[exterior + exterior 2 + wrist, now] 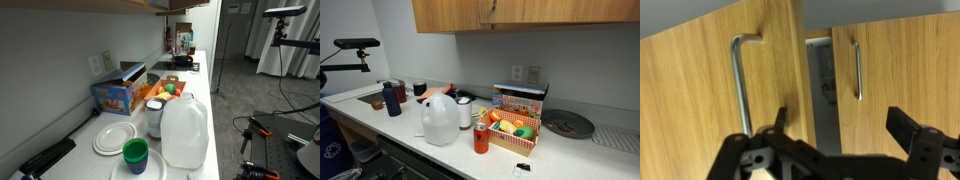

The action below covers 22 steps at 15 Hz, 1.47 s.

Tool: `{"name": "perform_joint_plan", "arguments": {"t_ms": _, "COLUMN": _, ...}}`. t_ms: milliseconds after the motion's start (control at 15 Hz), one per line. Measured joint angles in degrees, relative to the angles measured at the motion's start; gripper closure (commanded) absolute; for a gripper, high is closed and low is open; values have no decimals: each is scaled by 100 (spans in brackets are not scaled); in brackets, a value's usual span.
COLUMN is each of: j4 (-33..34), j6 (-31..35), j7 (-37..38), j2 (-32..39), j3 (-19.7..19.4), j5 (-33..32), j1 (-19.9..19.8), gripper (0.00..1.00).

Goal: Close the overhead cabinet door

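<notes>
In the wrist view the overhead cabinet door (700, 90) is a light tan wood panel with a metal bar handle (738, 80). It stands slightly ajar, and its right edge overlaps a narrow gap (823, 80) showing the grey interior. A neighbouring wood door (900, 70) with its own handle (856, 68) sits to the right. My gripper (840, 125) is open and empty. Its left finger is in front of the ajar door's face and its right finger is in front of the neighbouring door. The upper cabinets also show in an exterior view (450, 12).
Below the cabinets, the counter (570, 150) holds a milk jug (440, 118), a red can (481, 138), a basket of toy fruit (515, 128), a blue box (118, 95), white plates (114, 138), a green cup (135, 152), bottles and a dark plate (567, 123).
</notes>
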Motion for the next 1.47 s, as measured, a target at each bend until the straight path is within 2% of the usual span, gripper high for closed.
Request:
{"name": "perform_joint_plan", "arguments": {"t_ms": 267, "j4": 4, "j6": 431, "j7": 176, "j2": 114, "j3": 212, "j5": 8, "j1": -2, "gripper": 0}}
{"name": "perform_joint_plan", "arguments": {"t_ms": 1000, "j4": 19, "j6": 1918, "j7": 407, "j2": 1103, "j3": 746, "j5": -13, "j1": -77, "gripper": 0}}
{"name": "perform_joint_plan", "arguments": {"t_ms": 1467, "j4": 352, "j6": 2507, "j7": 698, "j2": 1753, "j3": 1309, "j5": -48, "j1": -497, "gripper": 0}}
